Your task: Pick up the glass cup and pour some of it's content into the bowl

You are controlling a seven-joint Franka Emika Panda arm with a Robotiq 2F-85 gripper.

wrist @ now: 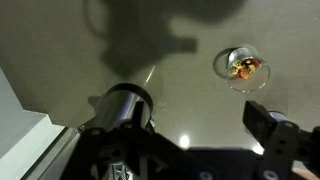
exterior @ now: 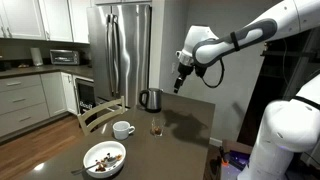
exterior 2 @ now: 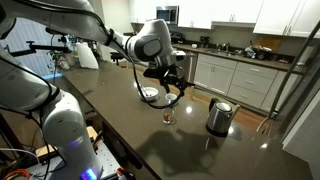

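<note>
The glass cup (exterior: 156, 127) (exterior 2: 168, 113) stands upright on the dark table, and the brownish content (wrist: 243, 67) shows at its bottom in the wrist view. The bowl (exterior: 105, 157), wide and white with dark bits inside, sits near the table's front edge. My gripper (exterior: 181, 81) (exterior 2: 172, 86) (wrist: 200, 125) hangs open well above the table, over the stretch between the cup and the kettle. Nothing is between its fingers (wrist: 268, 124). In the wrist view the cup lies beyond the fingertips, up and to the right.
A steel kettle (exterior: 150, 99) (exterior 2: 219, 116) (wrist: 125, 103) stands close behind the cup. A white handled mug (exterior: 123, 129) sits between the cup and the bowl. A wooden chair (exterior: 98, 113) is at the table's side, and kitchen counters and a fridge (exterior: 120, 50) are behind.
</note>
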